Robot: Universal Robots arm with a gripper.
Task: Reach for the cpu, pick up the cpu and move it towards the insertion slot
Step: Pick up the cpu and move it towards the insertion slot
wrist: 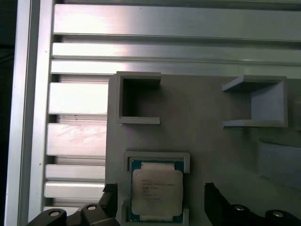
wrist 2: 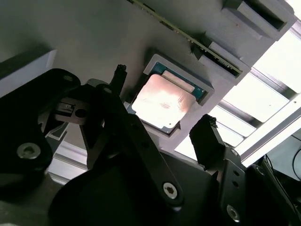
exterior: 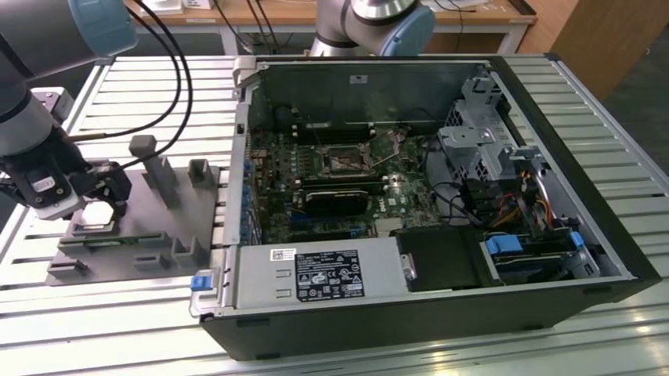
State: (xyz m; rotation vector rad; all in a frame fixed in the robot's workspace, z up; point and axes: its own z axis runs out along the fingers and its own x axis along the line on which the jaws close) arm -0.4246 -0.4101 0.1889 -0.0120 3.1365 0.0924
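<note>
Grey pegged tray (exterior: 146,221) on a slatted metal counter (exterior: 105,325), open black computer case (exterior: 418,333) just beside it, silver power supply (exterior: 313,276), black card (exterior: 334,200) and coloured wires (exterior: 528,207) inside

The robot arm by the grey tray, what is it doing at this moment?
The arm's claw hangs open over the cpu, straddling it without gripping it. The cpu lies flat in its recess on the grey tray. The insertion slot sits inside the open computer case.
</note>
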